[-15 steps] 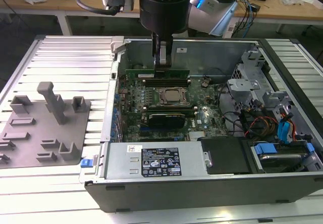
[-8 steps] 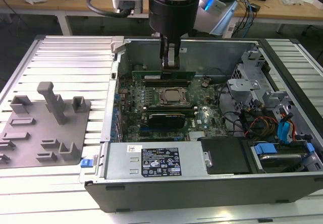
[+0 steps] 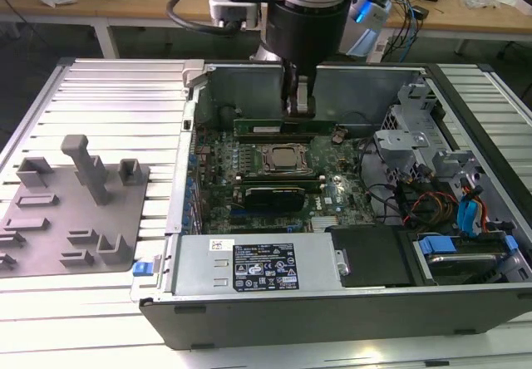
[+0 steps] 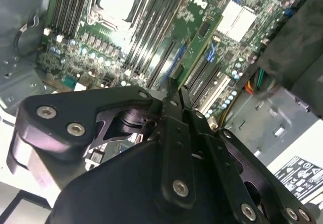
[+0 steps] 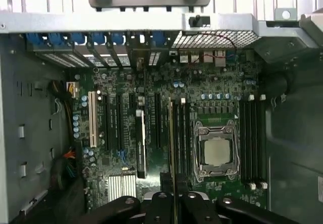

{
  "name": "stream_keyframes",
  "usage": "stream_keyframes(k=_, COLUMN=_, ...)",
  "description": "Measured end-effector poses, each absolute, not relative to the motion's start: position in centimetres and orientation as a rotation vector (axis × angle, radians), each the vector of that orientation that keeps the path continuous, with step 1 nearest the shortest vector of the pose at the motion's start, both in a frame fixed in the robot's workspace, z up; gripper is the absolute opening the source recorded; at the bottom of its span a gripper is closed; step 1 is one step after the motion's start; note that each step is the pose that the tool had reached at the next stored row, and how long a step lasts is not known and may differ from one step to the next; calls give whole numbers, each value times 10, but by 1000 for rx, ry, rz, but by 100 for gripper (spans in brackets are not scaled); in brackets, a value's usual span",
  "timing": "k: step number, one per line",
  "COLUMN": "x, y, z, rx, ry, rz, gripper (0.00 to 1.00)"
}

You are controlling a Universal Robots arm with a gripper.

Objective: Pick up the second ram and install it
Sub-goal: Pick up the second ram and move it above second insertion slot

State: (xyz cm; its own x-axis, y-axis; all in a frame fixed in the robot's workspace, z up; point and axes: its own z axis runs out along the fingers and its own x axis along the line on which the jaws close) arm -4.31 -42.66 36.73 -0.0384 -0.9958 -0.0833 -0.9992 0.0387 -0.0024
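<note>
My gripper (image 3: pixel 299 107) hangs inside the open computer case, shut on the second ram (image 3: pixel 266 126), a long thin green stick held level above the motherboard. In the first wrist view the ram (image 5: pixel 171 148) is seen edge-on, running out from my gripper (image 5: pixel 171 204) along the memory slots between the square processor socket (image 5: pixel 216 151) and the expansion slots. In the second wrist view the ram's green face (image 4: pixel 201 41) runs away from my gripper (image 4: pixel 175 85). Another green stick (image 3: pixel 274 180) sits in a slot on the socket's (image 3: pixel 287 159) near side.
A wider black block (image 3: pixel 270 196) lies beside the seated stick. The power supply (image 3: pixel 249 265) fills the case's near side. A drive cage and cables (image 3: pixel 432 186) crowd the exterior view's right. A grey fixture tray (image 3: pixel 75 211) lies at the exterior view's left.
</note>
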Motion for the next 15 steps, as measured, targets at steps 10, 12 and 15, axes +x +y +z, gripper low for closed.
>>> stream_keyframes(k=10, x=-26, y=-426, z=349, rx=-2132, ry=2223, rz=89, gripper=14)
stream_keyframes(k=12, x=-22, y=-425, z=346, rx=-2131, ry=2224, rz=89, gripper=14)
stream_keyframes(k=15, x=-11, y=-423, z=340, rx=-2131, ry=2226, rz=91, gripper=14)
